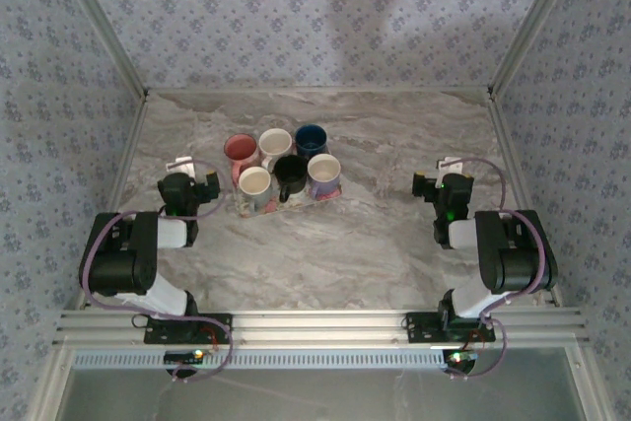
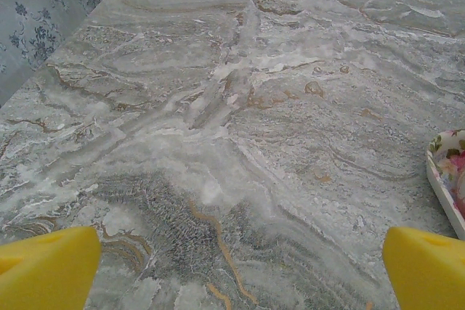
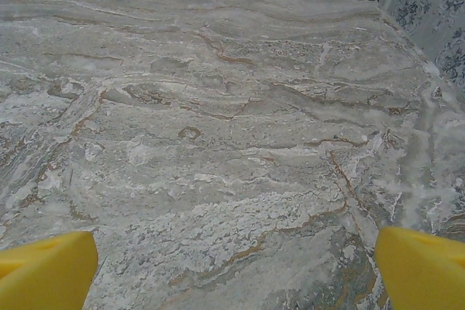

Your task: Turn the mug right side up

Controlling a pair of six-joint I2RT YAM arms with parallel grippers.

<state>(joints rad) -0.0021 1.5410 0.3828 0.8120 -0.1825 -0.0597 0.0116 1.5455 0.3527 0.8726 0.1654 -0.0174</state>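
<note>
Several mugs stand packed together on a floral tray (image 1: 258,209) at mid-table: a pink mug (image 1: 240,150), a white mug (image 1: 275,144), a blue mug (image 1: 312,138), a cream mug (image 1: 254,182), a black mug (image 1: 290,173) and a flowered mug (image 1: 323,174). From above I cannot tell which one is upside down. My left gripper (image 1: 194,175) hovers just left of the tray, open and empty, its yellow fingertips (image 2: 47,266) spread wide over bare marble. My right gripper (image 1: 436,175) hangs open and empty well to the right of the mugs, yellow fingertips (image 3: 421,266) far apart.
The tray's flowered rim (image 2: 445,176) shows at the right edge of the left wrist view. Patterned walls with metal posts (image 1: 118,41) enclose the marble table (image 1: 394,135) on three sides. A metal rail (image 1: 315,327) runs along the near edge.
</note>
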